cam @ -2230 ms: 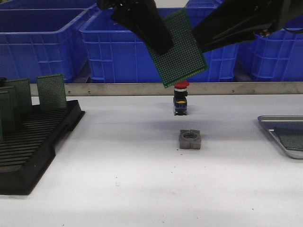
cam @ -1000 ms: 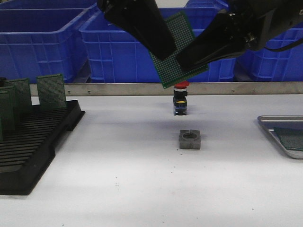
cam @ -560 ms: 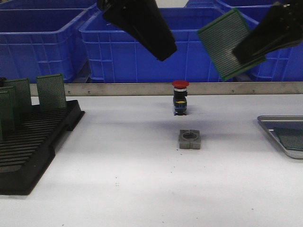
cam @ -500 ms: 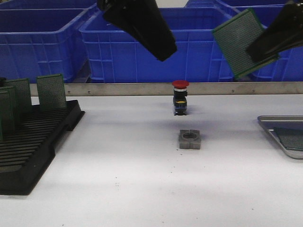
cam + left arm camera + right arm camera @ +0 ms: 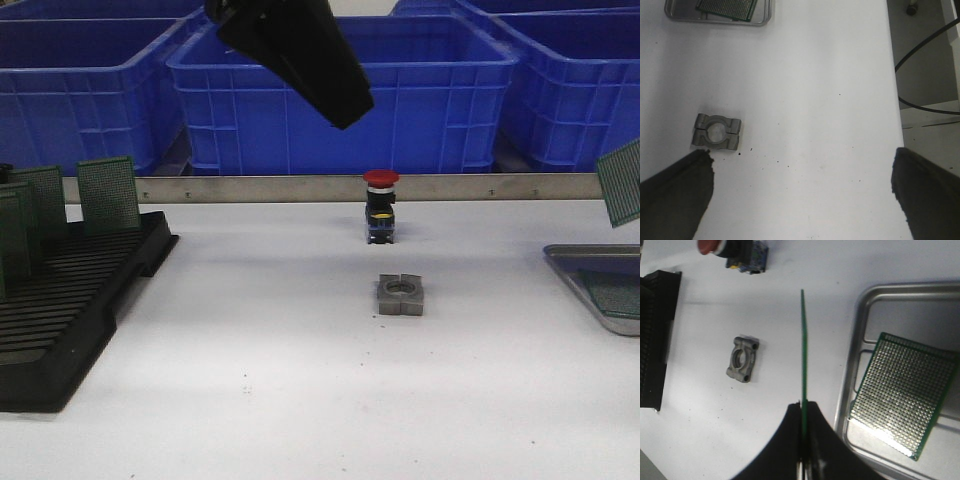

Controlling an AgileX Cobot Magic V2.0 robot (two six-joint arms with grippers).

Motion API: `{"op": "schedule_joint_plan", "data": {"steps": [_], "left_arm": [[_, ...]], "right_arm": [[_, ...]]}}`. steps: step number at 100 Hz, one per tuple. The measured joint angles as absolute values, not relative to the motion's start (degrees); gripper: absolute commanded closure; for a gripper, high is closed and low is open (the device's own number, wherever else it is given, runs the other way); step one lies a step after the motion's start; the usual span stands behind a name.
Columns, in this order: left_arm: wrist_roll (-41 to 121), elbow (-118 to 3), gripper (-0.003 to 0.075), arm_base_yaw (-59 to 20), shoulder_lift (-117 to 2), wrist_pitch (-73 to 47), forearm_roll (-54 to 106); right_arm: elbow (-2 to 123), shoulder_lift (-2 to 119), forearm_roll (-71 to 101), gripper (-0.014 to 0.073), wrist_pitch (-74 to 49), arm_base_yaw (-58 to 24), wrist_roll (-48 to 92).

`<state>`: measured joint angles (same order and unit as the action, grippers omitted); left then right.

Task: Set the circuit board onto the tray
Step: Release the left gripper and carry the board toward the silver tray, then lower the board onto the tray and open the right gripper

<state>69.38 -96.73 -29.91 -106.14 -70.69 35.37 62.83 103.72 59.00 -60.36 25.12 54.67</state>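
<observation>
The right gripper (image 5: 803,460) has its fingers clenched on one edge of a green circuit board (image 5: 802,350), which the right wrist view shows edge-on, held in the air over the counter (image 5: 300,380) just beside the tray (image 5: 860,330). In the front view only a corner of this board (image 5: 622,183) shows, above the tray (image 5: 575,262) at the counter's right edge. A second board (image 5: 905,392) already lies flat inside the tray.

The held board looks thin, stiff and light, so an edge pinch should carry it, though a perforated laminate may slip or chip if squeezed at a corner; a mid-edge hold seems safest.

The left gripper (image 5: 800,190) hangs high over the middle of the counter, its fingers spread and empty, with a grey metal block (image 5: 718,132) below.
</observation>
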Motion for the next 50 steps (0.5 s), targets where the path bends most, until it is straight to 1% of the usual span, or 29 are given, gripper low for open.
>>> {"op": "schedule_joint_plan", "data": {"steps": [35,40,45,50], "left_arm": [[69.38,-96.73,0.0048,-29.91,-106.14,-70.69,35.37],[69.38,-96.73,0.0048,-29.91,-106.14,-70.69,35.37],[69.38,-96.73,0.0048,-29.91,-106.14,-70.69,35.37],[69.38,-96.73,0.0048,-29.91,-106.14,-70.69,35.37]], "right_arm": [[62.95,112.67,59.0,0.0653,-57.08,25.12,51.49],[62.95,113.37,59.0,0.0626,-56.8,25.12,51.2],[62.95,113.64,59.0,0.0575,-56.68,25.12,51.09],[62.97,113.74,59.0,0.0491,-56.63,25.12,51.01]]}}
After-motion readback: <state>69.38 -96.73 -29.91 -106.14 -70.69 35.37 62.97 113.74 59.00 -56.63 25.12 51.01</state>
